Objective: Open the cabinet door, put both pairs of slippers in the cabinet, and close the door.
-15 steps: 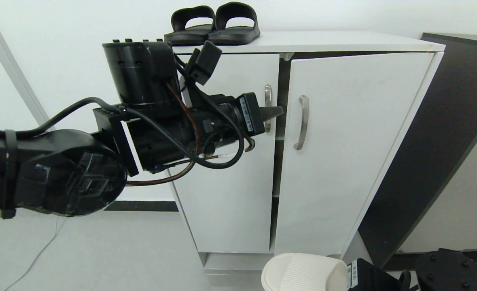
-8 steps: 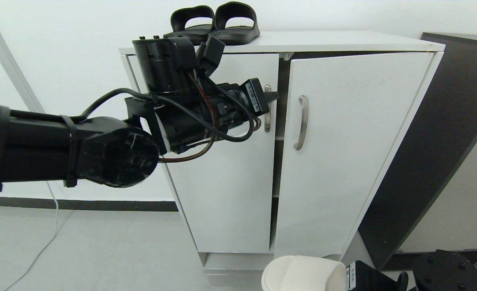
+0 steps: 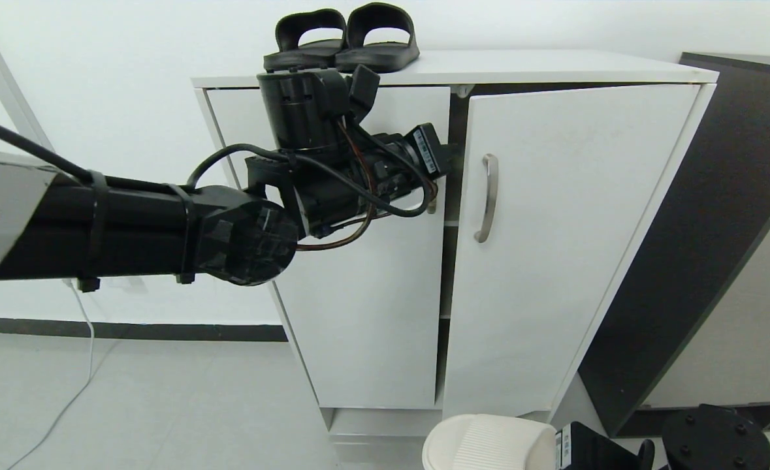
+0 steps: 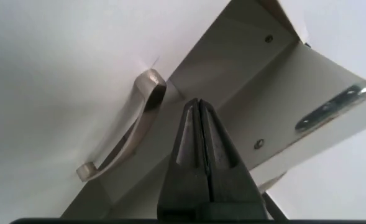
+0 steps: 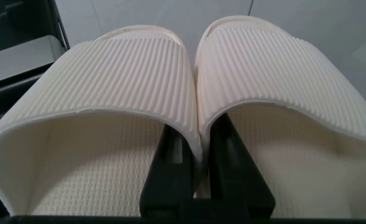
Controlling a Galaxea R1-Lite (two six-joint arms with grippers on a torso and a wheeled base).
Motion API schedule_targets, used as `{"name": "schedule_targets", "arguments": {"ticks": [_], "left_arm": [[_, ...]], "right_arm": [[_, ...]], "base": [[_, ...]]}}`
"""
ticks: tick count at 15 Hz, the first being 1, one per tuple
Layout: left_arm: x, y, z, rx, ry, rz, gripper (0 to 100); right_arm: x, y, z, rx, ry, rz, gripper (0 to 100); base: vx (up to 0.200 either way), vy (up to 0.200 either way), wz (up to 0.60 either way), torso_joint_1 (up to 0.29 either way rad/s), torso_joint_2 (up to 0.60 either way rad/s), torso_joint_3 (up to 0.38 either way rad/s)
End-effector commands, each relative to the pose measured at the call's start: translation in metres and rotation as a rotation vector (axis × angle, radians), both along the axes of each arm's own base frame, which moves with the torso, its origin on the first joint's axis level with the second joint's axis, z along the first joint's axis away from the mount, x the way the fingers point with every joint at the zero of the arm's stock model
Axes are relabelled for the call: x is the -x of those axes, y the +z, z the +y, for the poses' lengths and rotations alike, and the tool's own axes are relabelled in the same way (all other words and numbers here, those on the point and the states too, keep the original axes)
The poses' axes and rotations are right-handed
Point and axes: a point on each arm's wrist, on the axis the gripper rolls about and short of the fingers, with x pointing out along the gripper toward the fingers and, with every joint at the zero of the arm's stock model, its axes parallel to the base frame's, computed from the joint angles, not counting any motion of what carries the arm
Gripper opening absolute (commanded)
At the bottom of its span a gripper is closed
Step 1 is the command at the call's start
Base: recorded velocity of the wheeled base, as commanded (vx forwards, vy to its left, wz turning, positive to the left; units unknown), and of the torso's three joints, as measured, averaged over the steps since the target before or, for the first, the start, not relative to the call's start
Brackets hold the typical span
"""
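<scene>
The cabinet (image 3: 554,65) is standing against the white wall with a dark gap showing between its left door (image 3: 358,313) and right door (image 3: 554,261), each carrying a metal handle near the gap. The left gripper (image 3: 450,160) is hovering at the upper part of that gap, just beside the left door's handle (image 4: 123,140), its fingers pressed together with nothing between them; in the left wrist view the tips are pointing at the door's edge next to the handle. The black slippers (image 3: 342,40) are sitting side by side on the cabinet's top, above the left door. The white slippers (image 3: 489,444) are hanging low in front of the cabinet's base, where the right gripper (image 5: 198,134) is clamping their two adjoining inner walls together.
</scene>
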Motion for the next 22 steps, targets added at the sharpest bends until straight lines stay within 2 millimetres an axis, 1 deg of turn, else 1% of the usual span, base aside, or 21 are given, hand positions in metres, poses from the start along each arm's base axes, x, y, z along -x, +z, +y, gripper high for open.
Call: {"name": "schedule_targets", "arguments": {"ticks": [1, 3, 4, 5, 6, 7, 8, 10, 13, 14, 15, 16, 17, 18, 19, 20, 21, 22], "left_arm": [[-0.004, -0.006, -0.003, -0.007, 0.0, 0.011, 0], [-0.008, -0.01, -0.006, -0.01, 0.0, 0.014, 0], [-0.006, -0.013, -0.01, -0.008, -0.009, 0.007, 0], [0.0, -0.02, -0.018, -0.013, -0.035, 0.008, 0], [0.009, -0.026, -0.027, -0.011, -0.068, 0.003, 0], [0.023, -0.031, -0.041, -0.006, -0.113, -0.004, 0], [0.037, -0.034, -0.053, 0.001, -0.159, -0.014, 0], [0.055, -0.033, -0.068, 0.011, -0.209, -0.025, 0], [0.052, -0.031, -0.065, 0.008, -0.195, -0.043, 0], [0.049, -0.029, -0.06, 0.011, -0.176, -0.051, 0], [0.049, -0.022, -0.053, 0.024, -0.139, -0.075, 0], [0.048, -0.02, -0.049, 0.025, -0.108, -0.082, 0], [0.054, -0.01, -0.035, 0.019, -0.037, -0.103, 0], [0.059, -0.008, -0.027, 0.008, -0.002, -0.111, 0], [0.07, 0.003, -0.003, -0.005, 0.054, -0.143, 0], [0.08, 0.009, 0.016, -0.025, 0.092, -0.158, 0], [0.091, 0.01, 0.045, -0.108, 0.19, -0.163, 0], [0.1, 0.011, 0.068, -0.172, 0.279, -0.162, 0]], "right_arm": [[0.001, -0.002, 0.002, 0.007, 0.008, 0.005, 0], [0.002, -0.004, 0.004, 0.013, 0.019, 0.01, 0], [0.003, -0.004, 0.005, 0.012, 0.023, 0.009, 0], [0.005, -0.005, 0.006, 0.011, 0.031, 0.016, 0], [0.007, -0.005, 0.006, 0.014, 0.038, 0.02, 0], [0.009, -0.006, 0.007, 0.017, 0.049, 0.022, 0], [0.011, -0.006, 0.007, 0.019, 0.058, 0.024, 0], [0.012, -0.007, 0.007, 0.022, 0.06, 0.024, 0], [0.011, -0.008, 0.007, 0.021, 0.06, 0.023, 0], [0.011, -0.009, 0.008, 0.02, 0.06, 0.022, 0], [0.009, -0.01, 0.01, 0.018, 0.052, 0.017, 0], [0.007, -0.013, 0.012, 0.02, 0.043, 0.014, 0], [-0.002, -0.018, 0.015, 0.022, -0.025, -0.009, 0], [-0.012, -0.02, 0.019, 0.01, -0.087, -0.037, 0], [-0.034, -0.021, 0.029, -0.062, -0.24, -0.072, 0], [-0.047, -0.022, 0.036, -0.113, -0.32, -0.087, 0], [-0.068, -0.022, 0.041, -0.14, -0.417, -0.125, 0], [-0.08, -0.02, 0.042, -0.148, -0.478, -0.147, 0]], "base": [[-0.2, 0.0, 0.0, 0.007, 0.0, 0.002], [-0.2, 0.0, 0.0, 0.007, 0.0, 0.0], [-0.2, 0.0, 0.0, -0.002, 0.0, 0.007], [-0.2, 0.0, 0.0, -0.002, 0.0, 0.002], [-0.2, 0.0, 0.0, -0.002, 0.0, 0.002], [-0.2, 0.0, 0.0, 0.007, 0.0, 0.002], [-0.2, 0.0, 0.0, 0.002, 0.01, -0.002], [-0.2, 0.0, 0.0, 0.002, 0.0, 0.002], [0.0, 0.0, 0.0, 0.0, 0.0, 0.0], [0.0, 0.0, 0.0, 0.0, 0.0, 0.0], [0.0, 0.0, 0.0, 0.0, 0.0, 0.0], [0.0, 0.0, 0.0, 0.0, 0.0, 0.0], [0.0, 0.0, 0.0, 0.0, 0.0, 0.0], [0.0, 0.0, 0.0, 0.0, 0.0, 0.0], [0.0, 0.0, 0.0, 0.0, 0.0, 0.0], [0.0, 0.0, 0.0, 0.0, 0.0, 0.0], [0.0, 0.0, 0.0, 0.0, 0.0, 0.0], [0.0, 0.0, 0.0, 0.0, 0.0, 0.0]]}}
